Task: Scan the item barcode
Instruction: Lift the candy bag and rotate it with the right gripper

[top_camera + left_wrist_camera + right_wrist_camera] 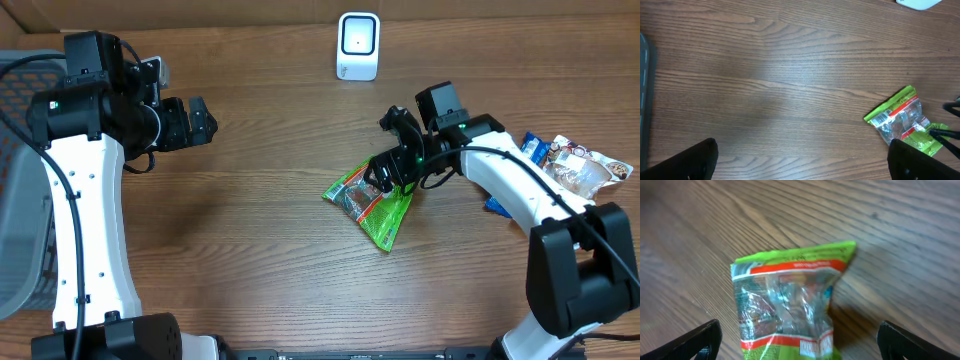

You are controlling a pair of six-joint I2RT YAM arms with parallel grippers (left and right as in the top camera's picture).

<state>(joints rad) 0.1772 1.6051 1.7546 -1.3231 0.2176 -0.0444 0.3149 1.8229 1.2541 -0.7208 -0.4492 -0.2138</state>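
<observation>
The item is a green and red snack packet (377, 208) with a clear window, lying flat on the wooden table right of centre. Its barcode (881, 119) faces up at the packet's left end in the left wrist view. My right gripper (386, 173) hangs just over the packet's upper edge. It is open, and the packet (790, 297) lies loose on the table between the wide-spread fingers (700, 340). The white scanner (358, 45) stands at the table's far edge. My left gripper (205, 122) is open and empty, well to the left of the packet (900, 122).
A grey basket (15, 200) runs along the table's left side. More snack packets (575, 165) lie at the right edge behind my right arm. A corner of the scanner (920, 3) shows at the top of the left wrist view.
</observation>
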